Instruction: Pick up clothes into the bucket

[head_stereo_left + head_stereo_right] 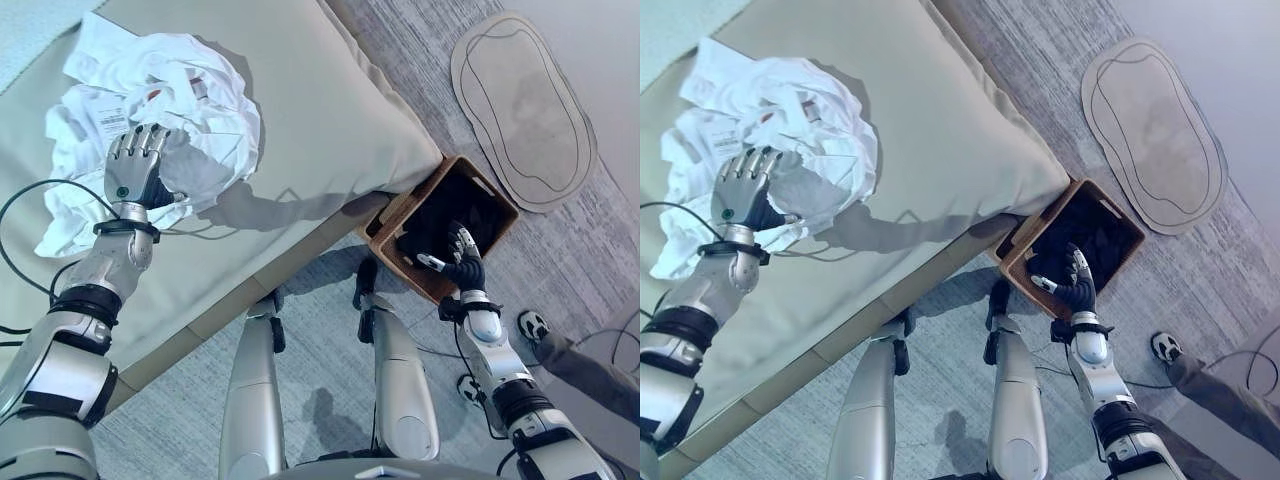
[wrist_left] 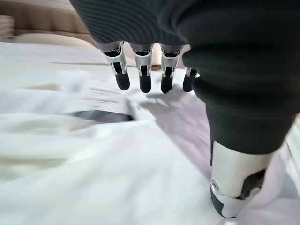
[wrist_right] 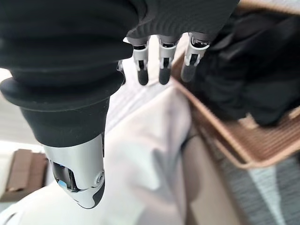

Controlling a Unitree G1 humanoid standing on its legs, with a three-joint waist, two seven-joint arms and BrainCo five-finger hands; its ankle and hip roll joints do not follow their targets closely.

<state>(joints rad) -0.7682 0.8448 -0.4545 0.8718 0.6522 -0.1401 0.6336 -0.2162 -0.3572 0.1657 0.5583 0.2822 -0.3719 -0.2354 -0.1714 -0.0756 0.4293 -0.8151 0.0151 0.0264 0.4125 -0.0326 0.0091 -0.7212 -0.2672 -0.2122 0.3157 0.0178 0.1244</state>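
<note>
On the bed (image 1: 330, 120) lies a heap of white clothes (image 1: 170, 110), with the left hand (image 1: 135, 165) hovering above it, fingers straight. Over the brown basket (image 1: 400, 212) on the floor, the right hand (image 1: 462, 262) hangs, fingers loose. Dark clothes (image 1: 455, 215) inside are hard to make out.

I am looking down into what reads as a bedroom in a home. A wide bed (image 1: 330, 110) in pale beige bedding is taking up the upper left of the frame, and crumpled white clothes (image 1: 160, 110) are lying on it. Grey patterned carpet (image 1: 420, 50) is covering the floor. At the right of centre a brown woven basket (image 1: 400, 215) holding dark clothing is sitting just beside the bed's corner. In the upper right a flat oval mat (image 1: 525, 110) is lying on the carpet.
</note>
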